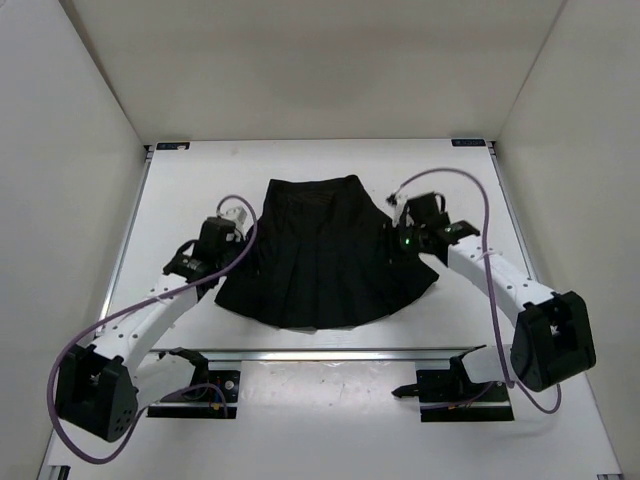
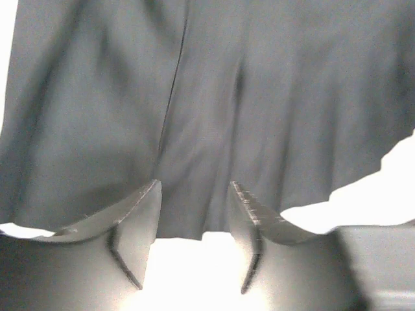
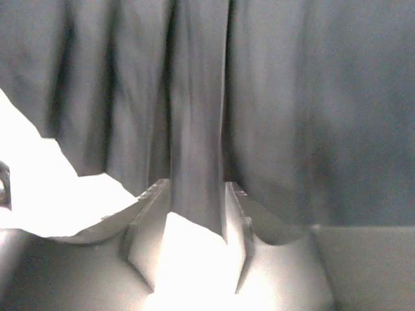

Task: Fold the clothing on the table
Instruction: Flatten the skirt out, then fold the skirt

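Skirt (image 1: 325, 255): soft, light, floppy — best pinched at hem edges. Left gripper (image 2: 194, 207) parted, empty; right gripper (image 3: 198, 207) parted too, empty.

Skirt (image 1: 325, 255) mid-table (image 1: 180, 190); far strip, side margins bare white.

Skirts: I count one – a black pleated skirt (image 1: 325, 250).
Worktops: one – the white worktop (image 1: 180, 190) under it.
Arms: two from my seat.
Claws: two, the left claw (image 1: 243, 215) and right claw (image 1: 398, 208).
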Controlling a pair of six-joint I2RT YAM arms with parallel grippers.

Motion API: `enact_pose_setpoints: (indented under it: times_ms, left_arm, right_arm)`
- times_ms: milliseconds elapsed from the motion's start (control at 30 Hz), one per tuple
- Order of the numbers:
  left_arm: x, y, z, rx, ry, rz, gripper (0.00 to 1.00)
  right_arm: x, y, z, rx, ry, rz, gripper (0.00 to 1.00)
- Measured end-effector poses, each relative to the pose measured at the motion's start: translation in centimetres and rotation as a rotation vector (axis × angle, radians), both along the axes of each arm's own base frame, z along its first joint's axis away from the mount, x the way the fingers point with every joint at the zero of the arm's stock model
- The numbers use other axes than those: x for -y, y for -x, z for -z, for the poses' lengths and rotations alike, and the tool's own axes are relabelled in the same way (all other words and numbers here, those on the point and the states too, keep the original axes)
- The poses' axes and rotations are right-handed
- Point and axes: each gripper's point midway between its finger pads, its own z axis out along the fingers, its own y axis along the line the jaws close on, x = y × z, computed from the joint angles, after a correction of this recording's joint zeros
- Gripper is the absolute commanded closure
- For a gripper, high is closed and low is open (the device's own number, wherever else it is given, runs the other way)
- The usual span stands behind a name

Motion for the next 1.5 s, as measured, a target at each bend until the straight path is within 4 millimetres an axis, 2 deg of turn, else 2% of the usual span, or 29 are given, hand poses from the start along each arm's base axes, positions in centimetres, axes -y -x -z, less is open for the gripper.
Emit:
enact_pose_setpoints:
  times_ms: [67,133,200,267,333,433,467,500,567,600,667,800,967,1067,1200,1400,1500]
  left_arm:
    - [-0.1,-2.3,-2.3,0.059,0.022,-0.027,0.36]
    - [-0.1,-4.8,-4.4,0.121,0.043,-0.041,0.35]
    - [0.0,-7.0,-5.3,0.163,0.055,-0.052,0.34]
    - [0.2,-9.1,-5.2,0.179,0.056,-0.058,0.32]
    - [0.4,-11.1,-4.4,0.18,0.045,-0.057,0.32]
    - [1.1,-13.8,-3.1,0.19,0.035,-0.046,0.33]
    - [1.3,-14.5,-2.8,0.193,0.034,-0.044,0.37]
    - [1.6,-15.4,-2.4,0.201,0.041,-0.041,0.45]
    - [2.3,-17.0,-2.0,0.219,0.057,-0.033,0.51]
    - [2.6,-17.8,-1.7,0.228,0.063,-0.031,0.52]
    - [3.2,-19.5,-1.2,0.245,0.073,-0.031,0.52]
    - [4.4,-22.7,-0.1,0.256,0.105,-0.042,0.41]
    - [4.7,-25.9,2.5,0.205,0.062,-0.084,0.42]
    - [4.1,-26.8,3.8,0.174,0.015,-0.12,0.45]
    - [2.7,-26.9,5.1,0.142,-0.047,-0.158,0.46]
    - [0.6,-28.0,6.5,0.112,-0.075,-0.201,0.45]
    - [-0.1,-28.9,6.4,0.109,-0.065,-0.216,0.44]
  right_arm:
    - [0.1,-3.1,-2.8,0.087,-0.027,0.016,0.54]
    - [0.0,-7.0,-6.0,0.194,-0.047,0.022,0.54]
    - [-0.3,-10.7,-8.1,0.272,-0.055,0.013,0.57]
    - [-0.7,-14.1,-8.8,0.315,-0.053,0.004,0.59]
    - [-1.1,-17.0,-8.1,0.321,-0.041,-0.01,0.62]
    - [-1.7,-20.3,-5.0,0.275,-0.007,-0.029,0.62]
    - [-1.8,-21.0,-4.0,0.251,0.006,-0.035,0.62]
    - [-2.0,-21.9,-2.9,0.233,0.018,-0.043,0.62]
    - [-2.4,-23.7,-1.2,0.217,0.035,-0.061,0.62]
    - [-2.6,-24.4,-0.5,0.214,0.041,-0.07,0.66]
    - [-2.9,-25.8,0.7,0.206,0.044,-0.08,0.68]
    - [-3.6,-28.3,2.1,0.204,0.013,-0.099,0.68]
    - [-2.8,-30.2,3.7,0.186,-0.033,-0.083,0.63]
    - [-2.1,-30.9,4.5,0.176,-0.039,-0.068,0.62]
    - [-1.3,-31.2,5.9,0.146,-0.043,-0.042,0.66]
    - [-1.0,-31.0,6.2,0.128,-0.05,-0.037,0.68]
    - [-1.1,-30.7,6.4,0.131,-0.047,-0.047,0.8]
